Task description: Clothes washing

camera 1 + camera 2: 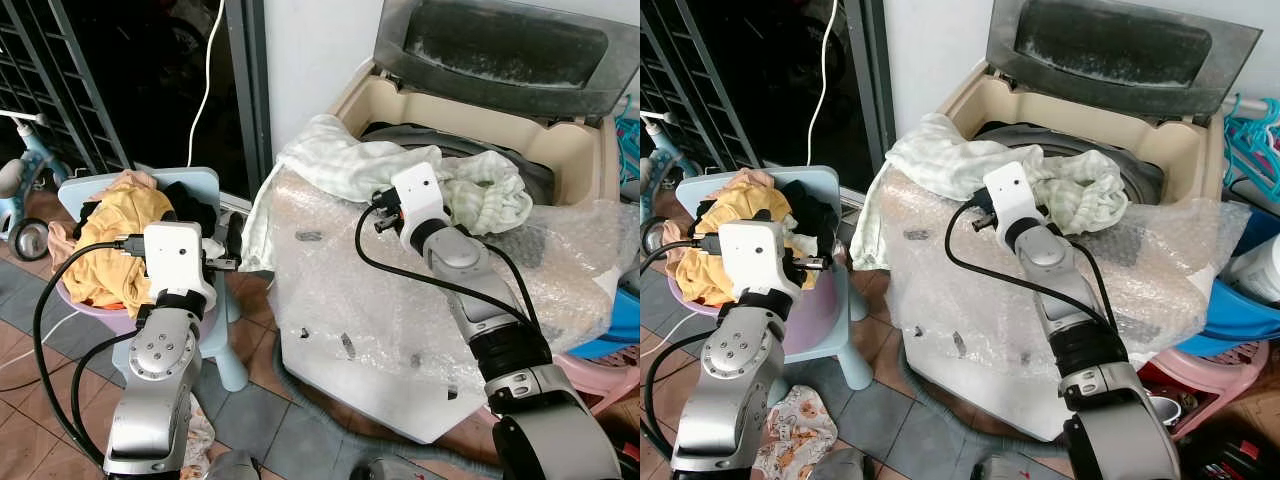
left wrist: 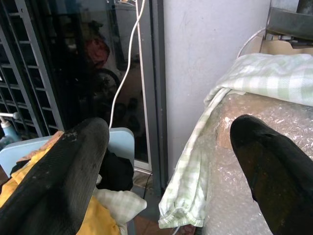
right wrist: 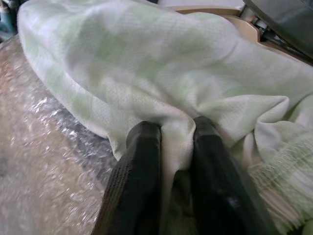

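Pinching a fold of the pale green-and-white checked cloth (image 3: 161, 63), the right gripper (image 3: 173, 142) had its two black fingers (image 3: 139, 166) closed tight on the fabric at the front edge of the top-loading washing machine (image 1: 570, 150). That cloth lay draped over the machine's front rim, one part bunched inside the drum opening and another end hanging down the left corner of the cabinet. Bubble wrap (image 1: 350, 290) covered the front and top of the machine, and its grey lid (image 1: 500, 45) stood raised at the back. The left gripper (image 2: 171, 161) hung in the air with its fingers (image 2: 63, 176) spread wide apart and empty, between the machine and a light blue plastic chair (image 1: 215, 190). On that chair sat a pink basin (image 1: 815, 310) heaped with a yellow garment (image 1: 125, 235) and dark clothes (image 1: 190, 205). A white cable (image 1: 210, 80) ran down beside the dark doorway behind the chair, and a patterned cloth (image 1: 790, 430) lay on the tiled floor (image 1: 270, 430) near the left arm.
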`<state>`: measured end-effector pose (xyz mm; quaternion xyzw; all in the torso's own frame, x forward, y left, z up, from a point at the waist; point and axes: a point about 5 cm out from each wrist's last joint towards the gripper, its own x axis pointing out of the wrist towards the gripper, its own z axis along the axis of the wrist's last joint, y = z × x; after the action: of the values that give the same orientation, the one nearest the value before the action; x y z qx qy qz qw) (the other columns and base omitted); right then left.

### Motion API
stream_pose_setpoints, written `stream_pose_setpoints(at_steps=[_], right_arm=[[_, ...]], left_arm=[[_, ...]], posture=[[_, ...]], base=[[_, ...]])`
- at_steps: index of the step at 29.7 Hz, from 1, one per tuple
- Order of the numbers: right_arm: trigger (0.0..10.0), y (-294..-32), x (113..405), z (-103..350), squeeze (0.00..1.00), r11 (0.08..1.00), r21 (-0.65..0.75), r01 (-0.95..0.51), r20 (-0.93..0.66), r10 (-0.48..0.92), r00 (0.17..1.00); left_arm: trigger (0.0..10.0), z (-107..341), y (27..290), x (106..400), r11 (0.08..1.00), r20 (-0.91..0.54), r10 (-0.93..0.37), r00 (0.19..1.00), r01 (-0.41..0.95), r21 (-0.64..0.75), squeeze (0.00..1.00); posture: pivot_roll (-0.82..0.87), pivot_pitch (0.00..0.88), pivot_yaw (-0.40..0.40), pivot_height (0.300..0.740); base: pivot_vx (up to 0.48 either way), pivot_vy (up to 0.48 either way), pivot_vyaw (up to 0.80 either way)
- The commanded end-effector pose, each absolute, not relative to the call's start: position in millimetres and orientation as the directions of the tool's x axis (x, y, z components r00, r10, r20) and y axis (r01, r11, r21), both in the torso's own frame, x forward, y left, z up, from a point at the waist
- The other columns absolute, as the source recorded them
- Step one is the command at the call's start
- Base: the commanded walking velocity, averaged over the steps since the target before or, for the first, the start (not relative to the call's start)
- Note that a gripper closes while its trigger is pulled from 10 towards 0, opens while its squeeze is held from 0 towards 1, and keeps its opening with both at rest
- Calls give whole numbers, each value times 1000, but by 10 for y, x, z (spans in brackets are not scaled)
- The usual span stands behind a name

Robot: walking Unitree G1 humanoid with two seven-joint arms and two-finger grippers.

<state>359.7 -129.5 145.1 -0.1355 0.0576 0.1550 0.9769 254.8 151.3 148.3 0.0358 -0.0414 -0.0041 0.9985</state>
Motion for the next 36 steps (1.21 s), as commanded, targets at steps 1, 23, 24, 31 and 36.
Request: stream_pose_setpoints(at_steps=[1,23,24,31,36], right_arm=[[0,-1503,3601,1303,0,946,-222,-236,-233,184,955],[0,-3148,3751,2541,0,817,109,565,113,-575,810],[0,-3311,3672,2630,0,779,117,617,144,-628,765],[0,-3545,3545,2608,0,732,91,676,167,-680,714],[941,-3082,3759,2411,0,896,14,445,144,-442,885]], left_arm=[[10000,1480,1525,2553,997,77,-1,997,-5,78,0],[10000,1475,1553,2568,997,74,12,997,-18,72,0],[10000,1477,1552,2572,997,75,12,997,-17,72,0],[10000,1475,1537,2585,997,73,2,997,-7,71,0],[10000,1480,1530,2594,997,74,-4,997,-1,72,0]], posture=[[30,0,-22,740],[33,0,-20,740],[33,0,-19,740],[18,0,-5,740],[19,0,-1,740]], base=[[0,0,0],[0,0,0],[0,0,0],[0,0,0],[0,0,0]])
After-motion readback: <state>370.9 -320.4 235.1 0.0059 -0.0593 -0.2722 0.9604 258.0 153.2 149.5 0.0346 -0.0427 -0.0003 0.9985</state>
